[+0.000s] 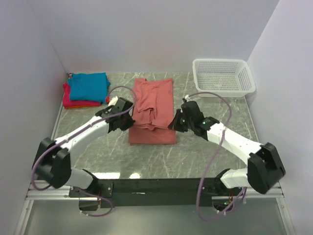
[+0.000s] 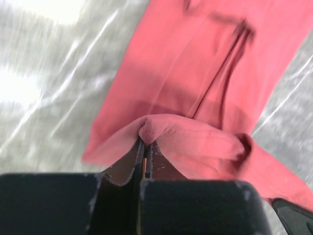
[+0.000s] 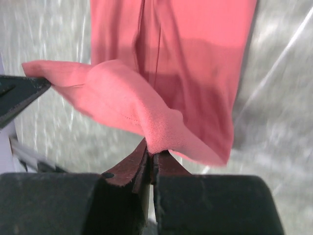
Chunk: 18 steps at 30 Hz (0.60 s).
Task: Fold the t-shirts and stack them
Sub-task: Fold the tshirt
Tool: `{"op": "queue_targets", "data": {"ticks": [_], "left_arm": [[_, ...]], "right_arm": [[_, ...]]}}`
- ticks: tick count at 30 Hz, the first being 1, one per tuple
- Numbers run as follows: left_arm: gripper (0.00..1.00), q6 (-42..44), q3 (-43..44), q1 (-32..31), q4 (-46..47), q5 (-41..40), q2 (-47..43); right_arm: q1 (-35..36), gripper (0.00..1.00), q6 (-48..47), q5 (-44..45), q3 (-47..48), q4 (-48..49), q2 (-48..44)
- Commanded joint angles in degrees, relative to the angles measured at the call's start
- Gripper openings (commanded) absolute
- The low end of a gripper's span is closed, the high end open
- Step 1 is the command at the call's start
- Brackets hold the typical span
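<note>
The salmon-red soft cloth t-shirt (image 1: 152,105) lies on the grey marbled surface (image 1: 156,159), left of the white plastic mesh basket (image 1: 223,76); left hand (image 2: 145,147) and right hand (image 3: 152,156) each clamp a lifted edge (opposite sides), probably so the fold stays square.

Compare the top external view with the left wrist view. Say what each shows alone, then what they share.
Top only: the teal-blue shirt lying on the magenta-pink shirt, and the white basket. Left wrist only: how the left gripper pinches a raised fold of cloth, jaws shut. Both: the salmon-red shirt on the marbled table.
</note>
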Motion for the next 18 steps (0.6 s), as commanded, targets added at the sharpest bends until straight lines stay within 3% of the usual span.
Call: {"op": "queue_targets", "data": {"ticks": [1, 11, 15, 18], "left_arm": [[0.01, 6.4, 6.9, 2.2, 5.4, 0.5, 5.6], [0.01, 9.8, 15.8, 6.8, 7.2, 2.6, 17.6], [0.01, 11.5, 17.6, 7.8, 8.5, 3.6, 21.2], [0.23, 13.6, 20.2, 8.8, 8.7, 5.5, 24.3]], "right_arm": [[-3.1, 0.00, -2.0, -2.4, 6.0, 4.2, 4.9], [-8.6, 0.01, -2.8, -7.1, 14.1, 5.4, 17.8], [-9.9, 0.08, -3.1, -7.9, 16.6, 6.2, 21.6], [-11.3, 0.25, -4.5, -9.3, 20.3, 6.3, 25.2]]}}
